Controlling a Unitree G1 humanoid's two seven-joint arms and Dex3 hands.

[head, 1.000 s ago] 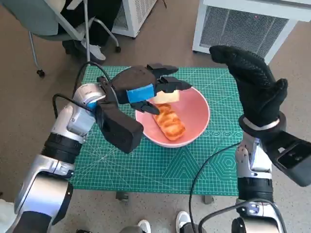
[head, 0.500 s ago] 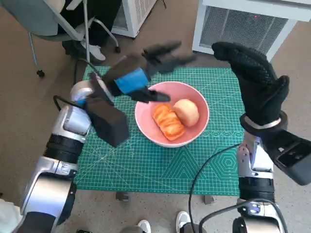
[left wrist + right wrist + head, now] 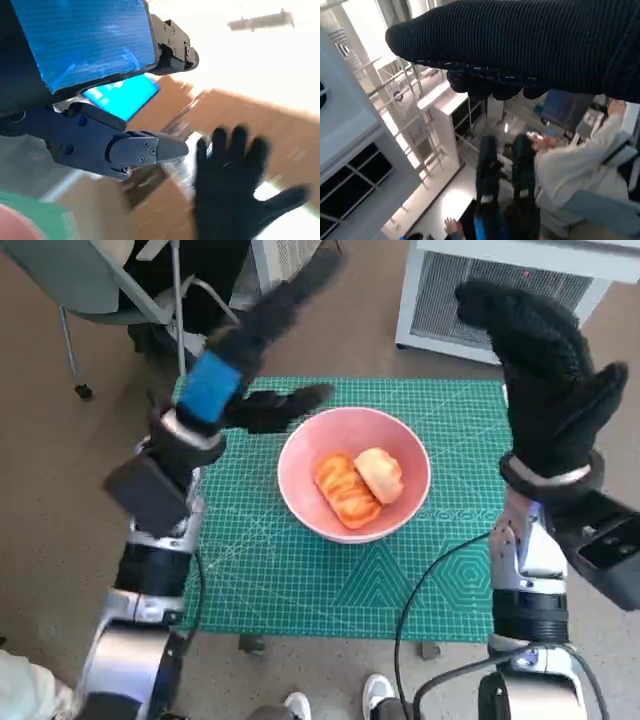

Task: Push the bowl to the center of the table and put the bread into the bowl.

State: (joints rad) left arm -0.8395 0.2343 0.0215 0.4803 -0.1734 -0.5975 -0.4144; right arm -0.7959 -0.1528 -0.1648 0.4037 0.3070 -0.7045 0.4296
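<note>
One pink bowl (image 3: 405, 505), two pieces of bread (image 3: 347, 492), one green mat (image 3: 300, 570), two hands (image 3: 240, 370)

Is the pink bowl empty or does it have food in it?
Not empty: the round pink bowl holds two pieces of golden bread, side by side.

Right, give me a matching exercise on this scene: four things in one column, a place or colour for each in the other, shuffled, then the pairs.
Things:
1. bread
2. bowl
3. left hand
4. right hand

Descriptions:
A. pink, on the green mat
B. in a black knitted glove, raised
C. lying inside the bowl
D. blue tape on its back, lifted off the table

Pairs: 1-C, 2-A, 3-D, 4-B
</note>
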